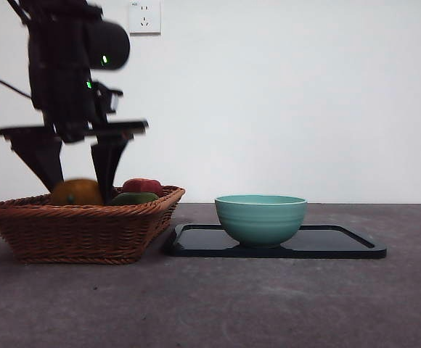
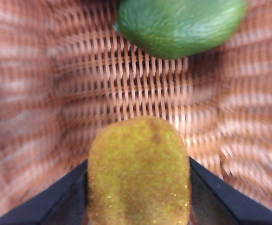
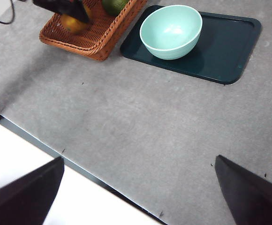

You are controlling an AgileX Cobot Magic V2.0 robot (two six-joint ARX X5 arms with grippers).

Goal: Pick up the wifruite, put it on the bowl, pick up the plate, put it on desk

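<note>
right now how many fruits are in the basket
3 show: the wifruite between the left gripper jaws, a green fruit beside it, a red fruit behind. More may be hidden.

I see basket at left of desk; wifruite inside it, between left gripper jaws, green fruit just beside. Tray right of basket; bowl on tray.

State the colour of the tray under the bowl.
The tray under the bowl is dark teal-green, near black; the right wrist view shows it best.
</note>
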